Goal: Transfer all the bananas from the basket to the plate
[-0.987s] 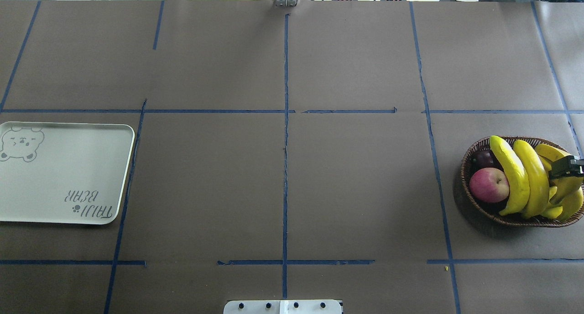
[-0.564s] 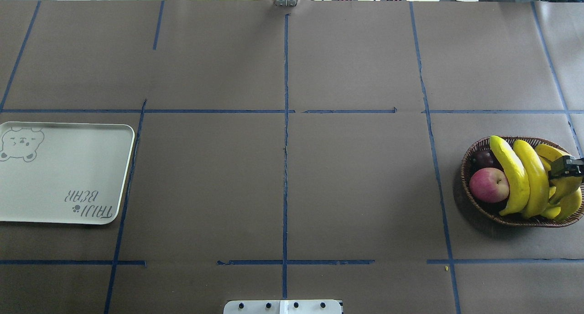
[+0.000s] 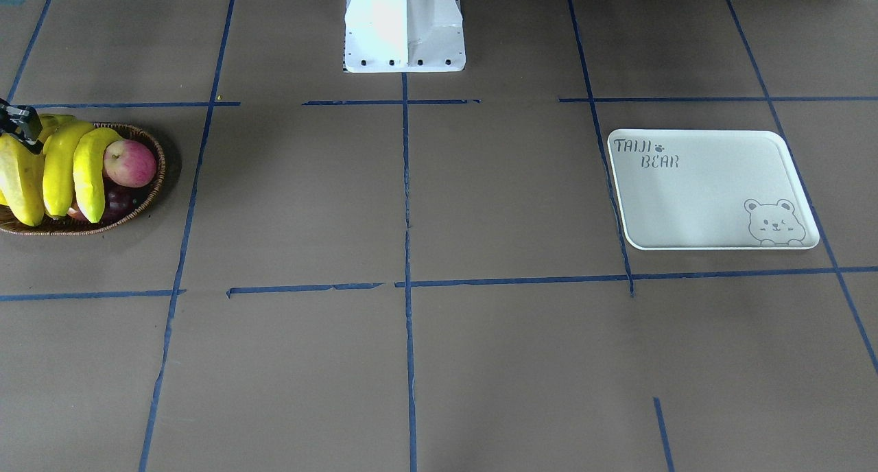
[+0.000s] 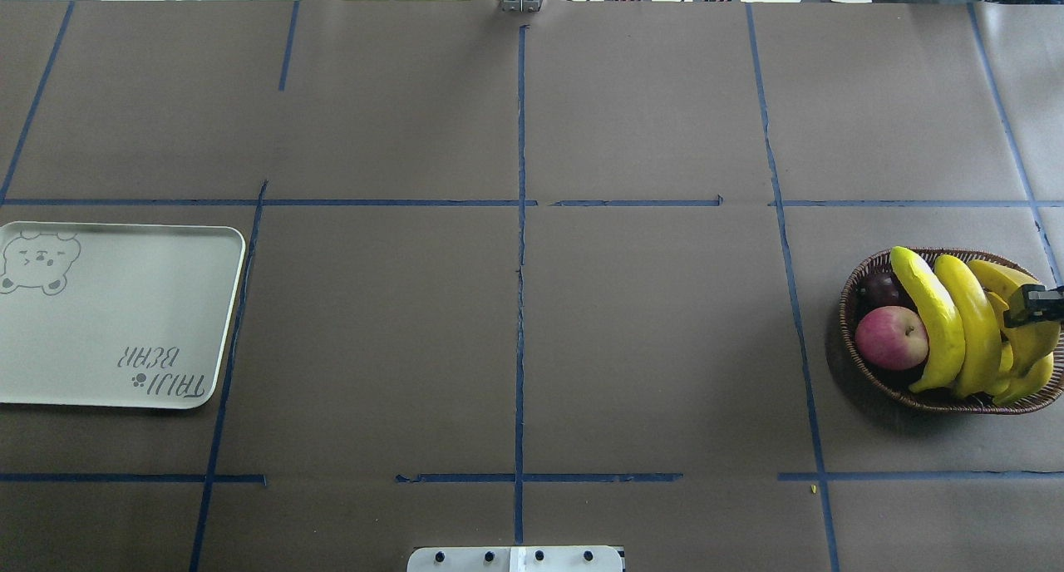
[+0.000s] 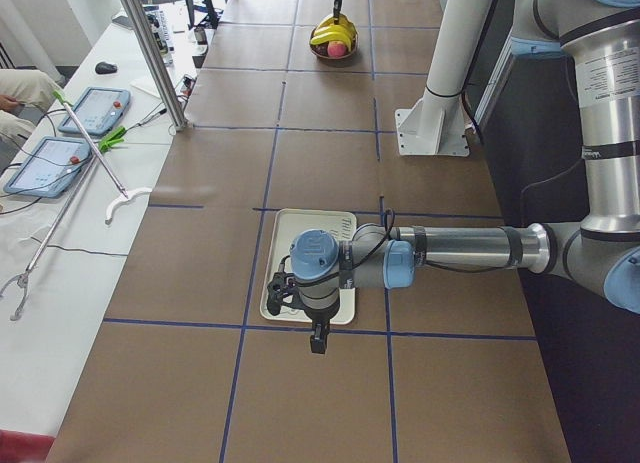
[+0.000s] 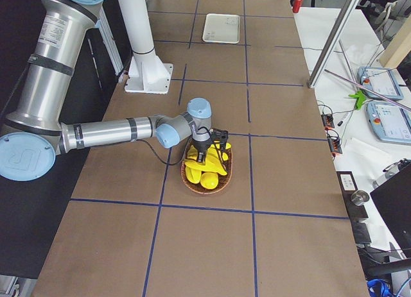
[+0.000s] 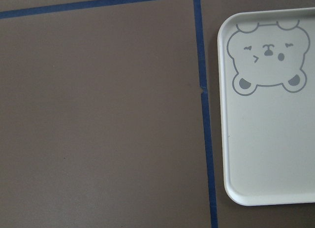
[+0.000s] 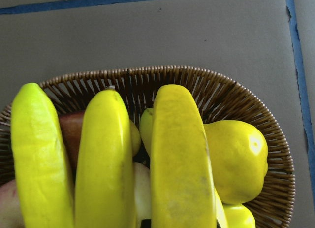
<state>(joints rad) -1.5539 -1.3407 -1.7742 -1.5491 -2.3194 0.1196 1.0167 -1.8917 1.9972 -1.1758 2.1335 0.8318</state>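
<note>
We note right gripper down on bananas in basket, left gripper over plate edge. Jaw states: left cannot tell, right partly closed.

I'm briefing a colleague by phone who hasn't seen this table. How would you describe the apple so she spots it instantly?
At the right end of the table in the overhead view sits a wicker basket. On its side nearest the table's middle, beside the bananas, lies the apple: the one round, pinkish-red fruit beside long yellow ones.
</note>
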